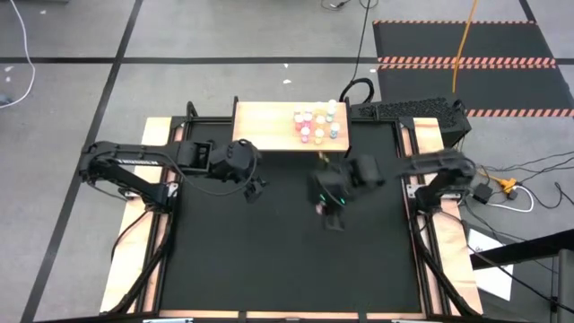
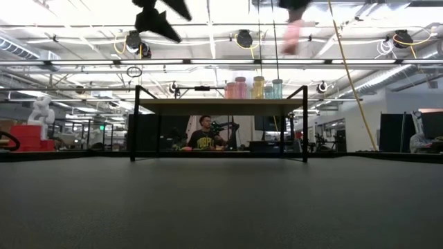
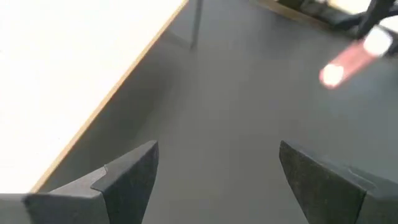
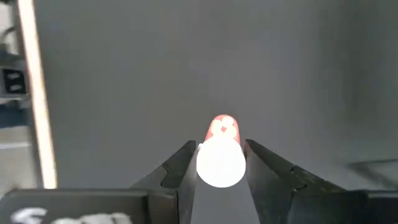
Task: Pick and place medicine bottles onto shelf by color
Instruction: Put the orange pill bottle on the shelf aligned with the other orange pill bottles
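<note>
One pink bottle (image 4: 221, 149) sits clamped in the right gripper (image 4: 221, 163) fingers, best carried level to the shelf (image 1: 265, 126) beside its pink neighbours (image 1: 306, 126), while the left gripper (image 3: 217, 180) waits wide apart.

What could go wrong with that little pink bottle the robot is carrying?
The right gripper holds the pink bottle only by its white cap end, high above the mat, so it might slip and fall. The bottles already on the shelf stand packed close together, so setting this one down could knock some over.
</note>
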